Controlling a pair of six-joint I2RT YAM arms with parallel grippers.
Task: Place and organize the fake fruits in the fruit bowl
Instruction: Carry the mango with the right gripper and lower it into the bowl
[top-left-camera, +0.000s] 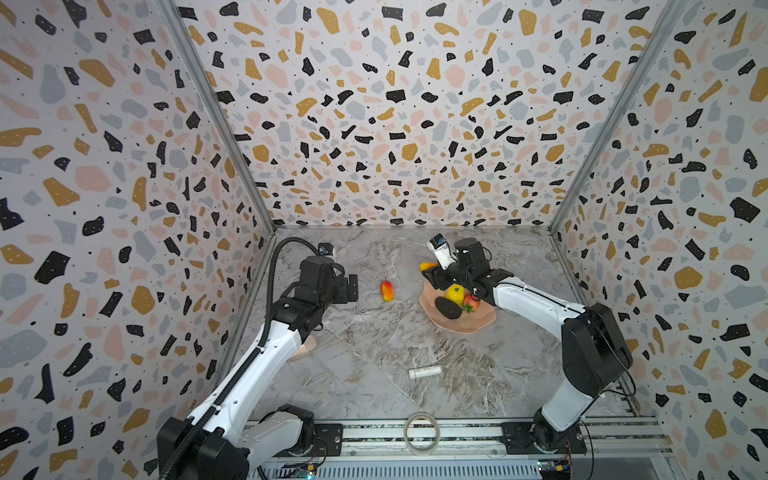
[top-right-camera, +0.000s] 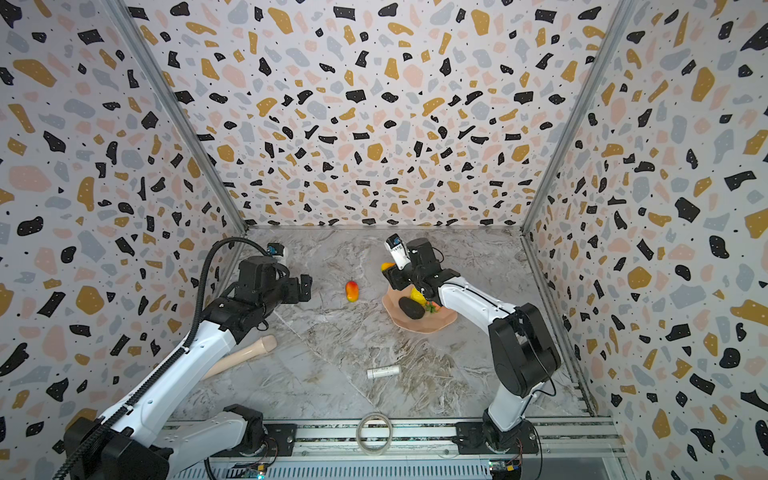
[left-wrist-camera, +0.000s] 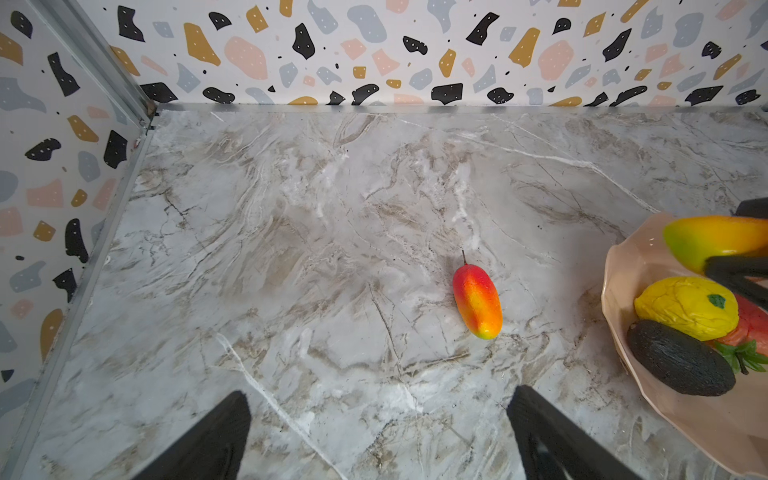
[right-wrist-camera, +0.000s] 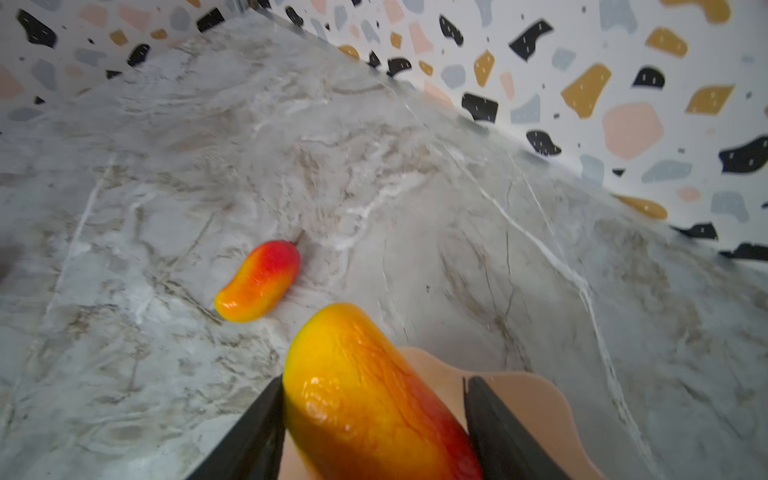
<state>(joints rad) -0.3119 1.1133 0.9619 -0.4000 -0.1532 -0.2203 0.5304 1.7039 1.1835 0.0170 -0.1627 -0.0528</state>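
My right gripper (right-wrist-camera: 374, 415) is shut on a red-and-yellow mango (right-wrist-camera: 365, 395), held just above the far rim of the peach-pink fruit bowl (top-left-camera: 457, 326). Inside the bowl lie a bumpy yellow fruit (top-left-camera: 454, 292), a dark avocado (top-left-camera: 448, 308) and a red strawberry (top-left-camera: 471, 302). A second mango (top-left-camera: 387, 290) lies on the marble table between the two arms, also seen in the left wrist view (left-wrist-camera: 477, 301). My left gripper (left-wrist-camera: 378, 415) is open and empty, hovering to the left of that mango.
A white tube (top-left-camera: 424, 371) lies near the table's front middle. A long beige rod with a thicker end lies under the left arm. A tape ring (top-left-camera: 422, 432) rests on the front rail. Patterned walls enclose three sides.
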